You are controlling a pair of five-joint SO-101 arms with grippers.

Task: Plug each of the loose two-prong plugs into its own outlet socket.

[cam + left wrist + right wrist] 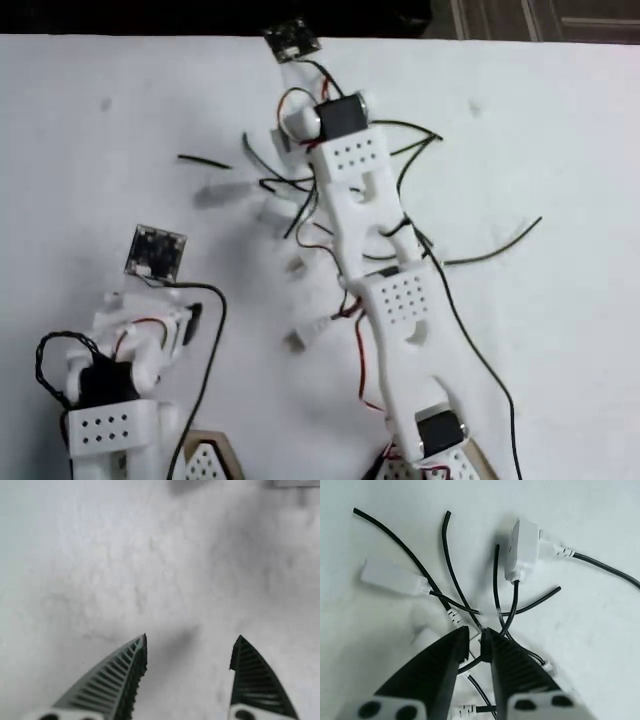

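2 grippers: left gripper (192, 637) open above the desk (150, 555); right gripper (475, 636) pinches tangled black cords (514, 600), probably best lifted slowly to separate.

A white bench (90, 150) is spreading across nearly the whole high view, its far edge running straight along the top. Beyond that edge a dark strip (150, 15) is lying in shadow, and at the far right a brown panelled surface (540, 18) is showing behind it. Two faint grey smudges are marking the bench top: a left smudge (105, 103) and a right smudge (475, 105), both sitting toward the far side. In both wrist views the bench is showing as plain, slightly mottled white.
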